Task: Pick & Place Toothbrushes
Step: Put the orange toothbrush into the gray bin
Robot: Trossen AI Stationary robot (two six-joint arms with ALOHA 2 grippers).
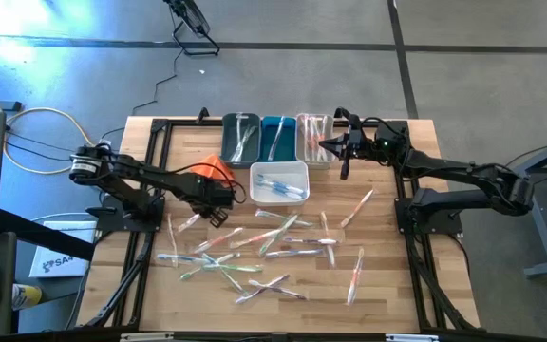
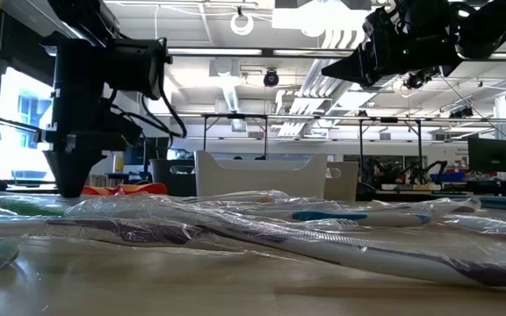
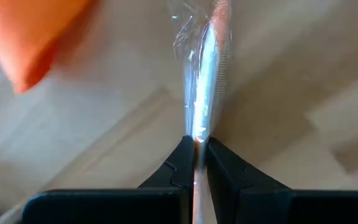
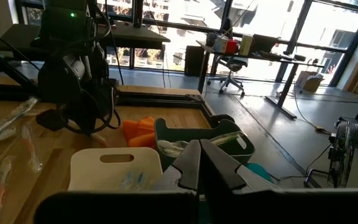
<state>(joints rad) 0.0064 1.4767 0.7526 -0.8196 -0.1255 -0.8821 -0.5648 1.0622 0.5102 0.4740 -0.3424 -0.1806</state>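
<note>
Several wrapped toothbrushes (image 1: 264, 249) lie scattered on the wooden table, and they fill the foreground of the low view (image 2: 323, 230). My left gripper (image 1: 218, 213) is low over the table next to the orange cloth (image 1: 215, 169), shut on an orange-handled toothbrush (image 3: 213, 56). My right gripper (image 1: 335, 147) hangs high over the far row of bins, above the pinkish bin (image 1: 313, 138). In its wrist view its fingers (image 4: 199, 155) are closed with nothing between them. More toothbrushes lie in the white bin (image 1: 279, 182) and in the far bins. My left gripper pinches the orange-handled toothbrush, wrapper and all, between its two fingertips (image 3: 182, 158). The hold is at a point along the handle (image 3: 199, 138), and the brush runs straight on away from the fingers. They come from above, pointing down (image 2: 68, 180). Whether the brush is clear of the table I cannot tell.
A dark green bin (image 1: 241, 140) and a blue bin (image 1: 277, 139) stand beside the pinkish one at the far edge, with the white bin just in front of them. Black frame rails (image 1: 150, 171) run along both sides of the table. Bare wood lies along the near edge.
</note>
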